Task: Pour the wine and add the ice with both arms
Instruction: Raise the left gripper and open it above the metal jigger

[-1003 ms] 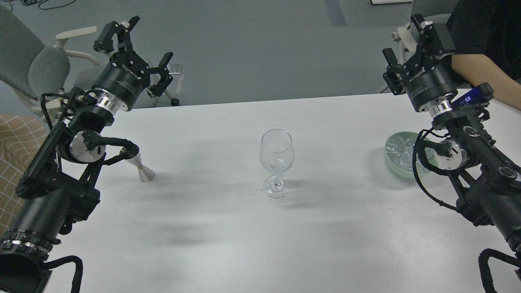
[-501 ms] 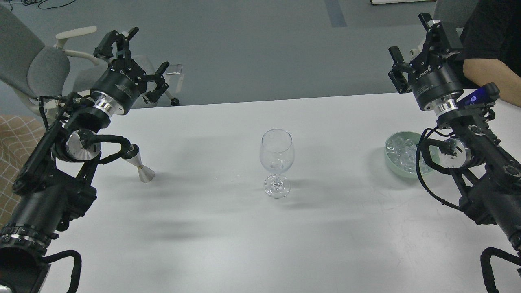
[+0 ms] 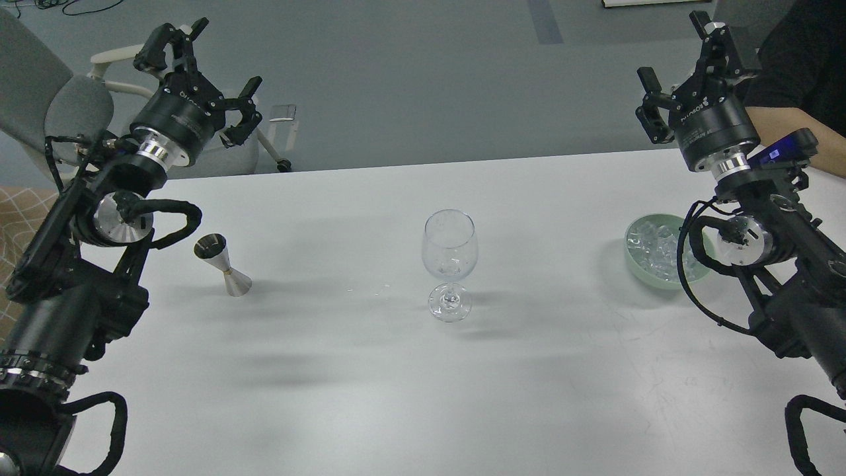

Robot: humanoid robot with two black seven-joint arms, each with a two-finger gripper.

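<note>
Compared with a moment ago, the left black jointed arm has drawn back toward the left edge and lifted, so its left hand (image 3: 198, 73) now hangs with fingers spread wide and empty past the far edge of the white bench (image 3: 370, 383), in front of a grey swivel chair (image 3: 73, 106); white lettering runs around the hand's black body, but it is seen upside down and only partly legible. That retreat uncovers the small silver double-cone metal jigger (image 3: 223, 266), which stands on the bench, now fully in view. At the centre the clear stemmed wine glass (image 3: 449, 263) stands upright where it was; whether any wine lies in its bowl is impossible to tell. To the right, the pale green round bowl (image 3: 655, 250) holds the ice (image 3: 651, 246), a heap of clear glassy chunks, partly hidden by a looped black cable. The right black arm has also risen, and its right hand (image 3: 681, 73) is open and empty above the bench's far right corner, near a person's bare forearm (image 3: 786, 132); its curved white lettering is too small to read.
</note>
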